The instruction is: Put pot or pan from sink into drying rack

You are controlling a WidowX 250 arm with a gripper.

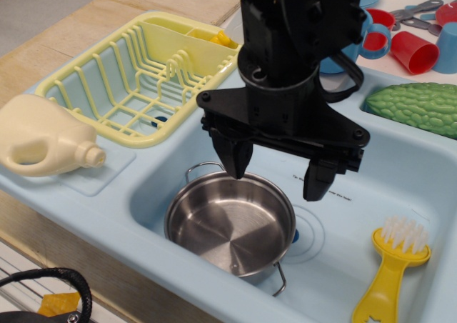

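A small shiny steel pot (230, 224) with two thin wire loop handles sits in the light-blue sink (371, 194), at its front left. My black gripper (275, 171) hangs just above the pot's far rim, fingers open and empty, the left fingertip close over the rim. The pale yellow drying rack (136, 76) stands to the back left of the sink; I see something yellow in its small cutlery compartment.
A cream plastic jug (44, 138) lies on its side left of the sink. A yellow dish brush (393, 266) lies in the sink's front right. A green bumpy vegetable (421, 108) sits at the right. Red and blue cups (410, 48) stand behind. A black cable (57, 284) shows at the bottom left.
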